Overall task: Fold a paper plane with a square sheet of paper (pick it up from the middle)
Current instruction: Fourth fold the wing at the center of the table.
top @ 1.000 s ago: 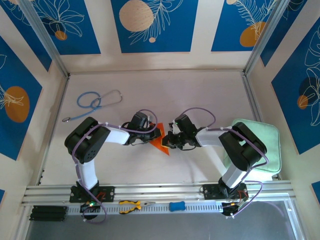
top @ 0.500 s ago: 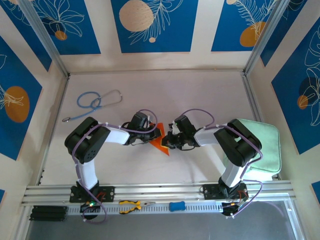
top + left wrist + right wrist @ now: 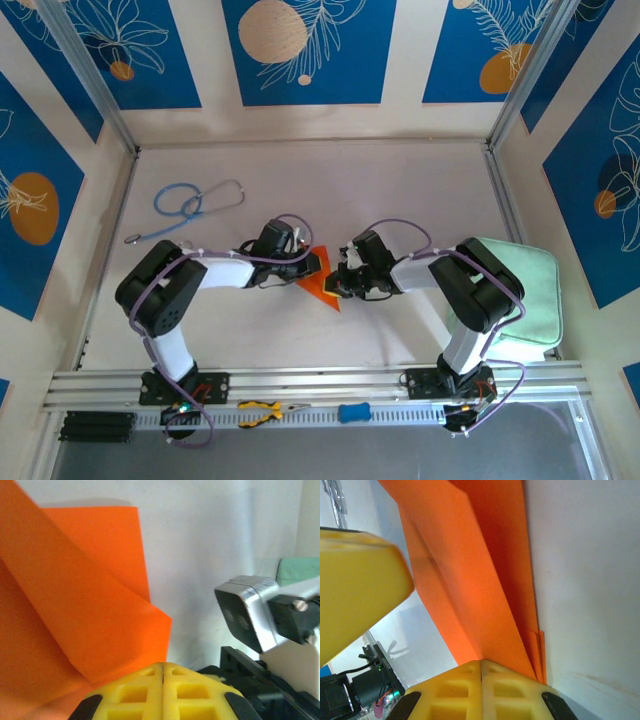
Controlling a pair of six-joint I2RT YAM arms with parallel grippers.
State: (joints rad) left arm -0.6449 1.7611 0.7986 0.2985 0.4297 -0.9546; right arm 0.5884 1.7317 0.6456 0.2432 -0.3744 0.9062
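**Left elbow swinging outward, paper staying put**

Your left arm is swinging its elbow outward. The right fingers are on the part-folded paper at mid-bench, and the left fingers are shut above it, holding nothing. You are likely still creasing, with the plane not yet formed.

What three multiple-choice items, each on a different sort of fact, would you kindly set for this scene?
1. Where on the table does the stethoscope lie?
A at its far left; B at its far right; C at its centre
2. What colour is the paper?
A green; B white; C orange
3. How does the left gripper stand?
A wide open; B shut; C half open

Answers:
1 A: the top view shows it far and left.
2 C: it is bright orange in every view.
3 B: its yellow pads meet at a seam in the left wrist view.
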